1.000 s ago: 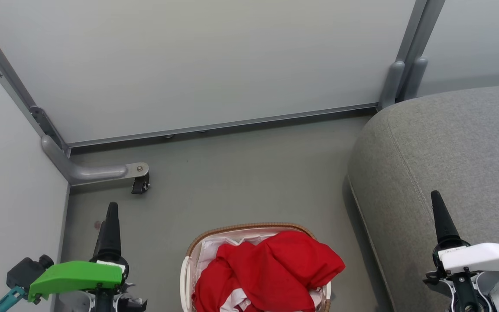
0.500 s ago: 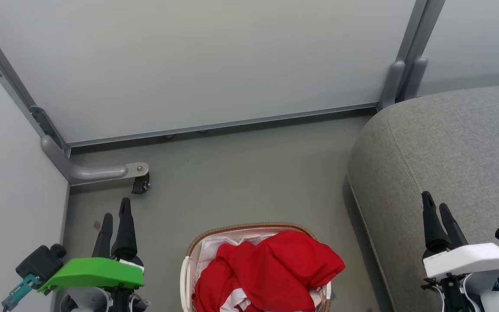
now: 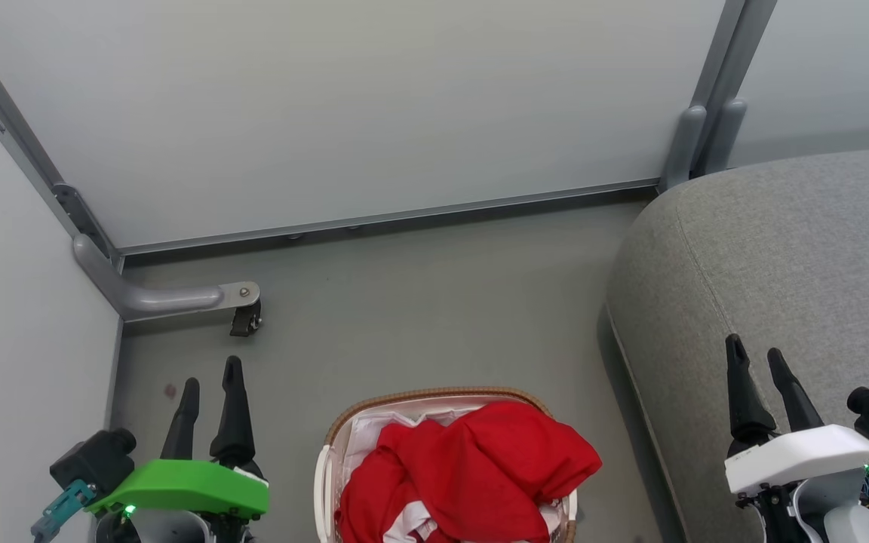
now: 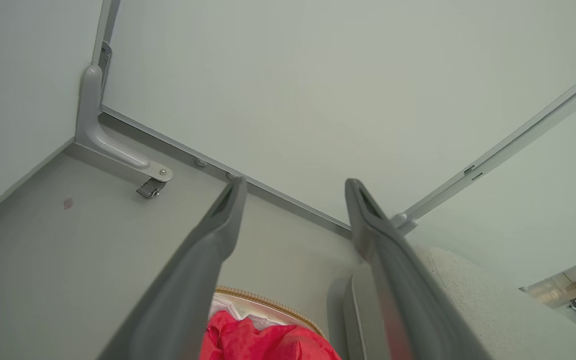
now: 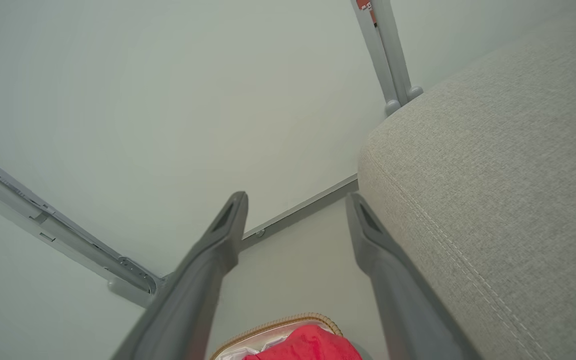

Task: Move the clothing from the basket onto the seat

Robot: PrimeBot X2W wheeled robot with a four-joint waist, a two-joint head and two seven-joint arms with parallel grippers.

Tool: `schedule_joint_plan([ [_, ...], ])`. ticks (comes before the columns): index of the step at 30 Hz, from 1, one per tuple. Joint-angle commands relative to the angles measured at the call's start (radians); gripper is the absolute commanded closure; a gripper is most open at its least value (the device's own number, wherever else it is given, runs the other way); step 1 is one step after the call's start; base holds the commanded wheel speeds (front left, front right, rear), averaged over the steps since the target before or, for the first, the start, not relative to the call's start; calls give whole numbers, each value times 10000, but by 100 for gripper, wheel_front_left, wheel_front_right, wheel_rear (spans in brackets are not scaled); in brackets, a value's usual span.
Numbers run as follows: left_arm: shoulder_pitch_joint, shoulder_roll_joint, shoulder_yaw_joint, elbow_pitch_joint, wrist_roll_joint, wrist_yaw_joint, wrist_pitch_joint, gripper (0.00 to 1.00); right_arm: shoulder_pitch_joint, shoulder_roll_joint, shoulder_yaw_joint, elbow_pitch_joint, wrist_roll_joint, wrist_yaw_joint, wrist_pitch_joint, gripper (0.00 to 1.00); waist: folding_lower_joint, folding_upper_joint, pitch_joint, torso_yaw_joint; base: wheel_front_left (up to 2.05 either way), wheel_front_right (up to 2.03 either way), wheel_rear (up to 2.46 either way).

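Red clothing (image 3: 472,475) with white trim is heaped in the white basket (image 3: 434,394), which has a brown woven rim and stands on the floor at the bottom centre of the head view. The grey seat (image 3: 781,256) fills the right side. My left gripper (image 3: 212,371) is open over the floor, left of the basket. Over the seat's near part, my right gripper (image 3: 754,351) is open too. Between the left wrist view's fingers lie the clothing (image 4: 263,342) and the basket rim (image 4: 268,302). The right wrist view shows the clothing (image 5: 313,346) and the seat (image 5: 508,165).
White partition panels (image 3: 344,105) on grey metal frames close off the back and left. A grey foot bracket with a caster (image 3: 242,317) juts onto the grey floor (image 3: 434,302) at the left. A grey post (image 3: 706,128) stands behind the seat's corner.
Both grippers have turned about their wrists, so each now shows two spread fingers instead of one. Both have drawn slightly down the view. The clothing and basket have not moved.
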Motion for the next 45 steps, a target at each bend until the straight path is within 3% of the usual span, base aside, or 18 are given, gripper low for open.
schedule_joint_plan([
  [1, 4, 74, -42, -36, 304, 11, -118, 0, 51, -74, 16, -129, -332, 2, -128, 0, 0, -1, 5, 2, 0, 0, 0],
  [45, 155, 109, -641, 810, 3596, 172, -1112, 0, 249, -121, 225, 44, -4622, 3, -1116, 0, 0, -1, 124, 87, 0, 0, 0],
])
